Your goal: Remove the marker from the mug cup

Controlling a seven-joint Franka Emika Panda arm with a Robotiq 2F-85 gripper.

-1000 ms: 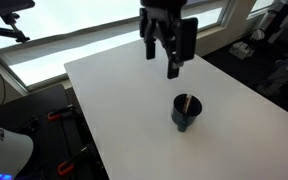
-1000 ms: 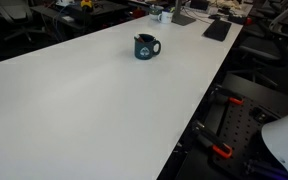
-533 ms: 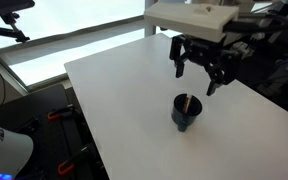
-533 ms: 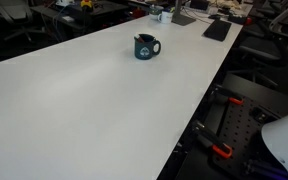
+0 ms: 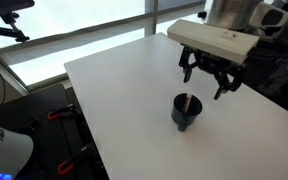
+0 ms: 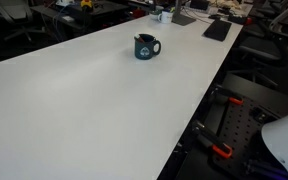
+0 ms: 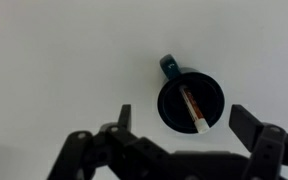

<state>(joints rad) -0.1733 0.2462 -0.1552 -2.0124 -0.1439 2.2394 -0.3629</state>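
The dark navy mug cup [image 5: 184, 115] stands upright on the white table [image 5: 114, 90]; it also shows in an exterior view [image 6: 146, 47] with its handle to the right. The orange-brown marker [image 5: 187, 102] leans inside it. In the wrist view the mug [image 7: 170, 100] is seen from above, and the marker [image 7: 192, 108] lies slanted across its dark inside, pale end toward me. My gripper [image 5: 208, 82] hovers above the mug, a little behind it, open and empty. In the wrist view the gripper [image 7: 184, 120] has its fingers [image 7: 246, 122] spread wide on either side of the mug.
The table's edge [image 6: 199, 110] is next to a black stand with red-handled clamps [image 6: 221, 152]. A flat black object [image 6: 217, 30] and small items lie at the far end of the table. A window [image 5: 74, 25] runs behind the table.
My gripper has moved toward the mug and lower, and it has turned. The mug and marker have not moved.
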